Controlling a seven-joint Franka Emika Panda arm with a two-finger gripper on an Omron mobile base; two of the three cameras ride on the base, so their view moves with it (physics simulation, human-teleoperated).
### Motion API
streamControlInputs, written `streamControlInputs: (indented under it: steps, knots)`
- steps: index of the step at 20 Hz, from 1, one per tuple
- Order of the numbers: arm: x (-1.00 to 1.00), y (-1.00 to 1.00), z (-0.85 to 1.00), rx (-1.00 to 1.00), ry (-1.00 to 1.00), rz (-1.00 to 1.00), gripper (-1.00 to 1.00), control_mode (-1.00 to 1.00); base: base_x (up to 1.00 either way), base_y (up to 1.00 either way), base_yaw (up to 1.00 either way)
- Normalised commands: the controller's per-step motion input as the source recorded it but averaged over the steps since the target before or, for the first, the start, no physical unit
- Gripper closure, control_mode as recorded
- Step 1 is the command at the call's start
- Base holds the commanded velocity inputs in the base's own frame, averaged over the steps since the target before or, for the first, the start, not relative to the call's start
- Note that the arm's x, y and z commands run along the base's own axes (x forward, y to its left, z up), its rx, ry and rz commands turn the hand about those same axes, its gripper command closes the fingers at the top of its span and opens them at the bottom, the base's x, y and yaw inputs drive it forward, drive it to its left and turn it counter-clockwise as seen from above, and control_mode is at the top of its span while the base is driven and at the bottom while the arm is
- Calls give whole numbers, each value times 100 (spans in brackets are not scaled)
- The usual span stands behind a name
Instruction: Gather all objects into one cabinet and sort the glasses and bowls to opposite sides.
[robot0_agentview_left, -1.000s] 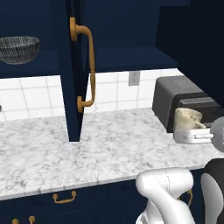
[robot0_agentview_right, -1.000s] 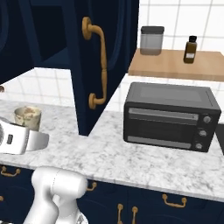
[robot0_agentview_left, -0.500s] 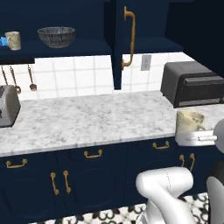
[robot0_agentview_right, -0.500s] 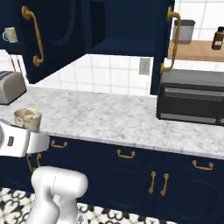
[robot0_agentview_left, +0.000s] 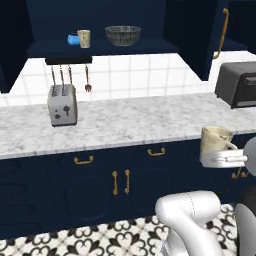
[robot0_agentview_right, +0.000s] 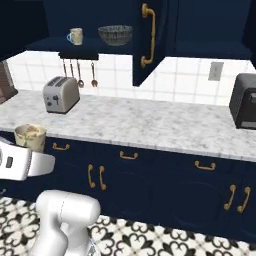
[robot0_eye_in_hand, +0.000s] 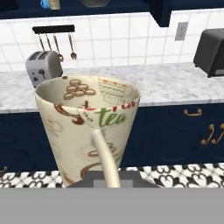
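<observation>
Cabinet (robot0_agentview_left: 100, 47) spans the upper part of the left base view, doors open. On its shelf, upper centre: large bowl (robot0_agentview_left: 123, 35); left of it the tumbler (robot0_agentview_left: 84, 38), touching the small blue bowl (robot0_agentview_left: 73, 39). Lower right: gripper (robot0_agentview_left: 223, 159) holds the mug (robot0_agentview_left: 215, 138) upright.

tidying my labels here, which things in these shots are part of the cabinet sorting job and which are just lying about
Part of the job:
mug held in the pincer
tumbler
small blue bowl
large patterned bowl
open cabinet

Just lying about:
toaster
toaster oven
hanging utensils
</observation>
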Motion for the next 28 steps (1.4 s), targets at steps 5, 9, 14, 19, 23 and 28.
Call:
streamControlInputs:
  steps: [5, 9, 14, 19, 23, 28]
  knots:
    - [0, 0, 0, 0, 0, 0, 100, 100, 7, 76, 0]
    - [0, 0, 0, 0, 0, 0, 100, 100, 74, 11, 0]
    - [0, 0, 0, 0, 0, 0, 100, 100, 100, -28, 5]
    - [0, 0, 0, 0, 0, 0, 100, 100, 100, 2, 10]
    - [0, 0, 0, 0, 0, 0, 100, 100, 100, 23, 8]
    - [0, 0, 0, 0, 0, 0, 100, 100, 86, 46, 6]
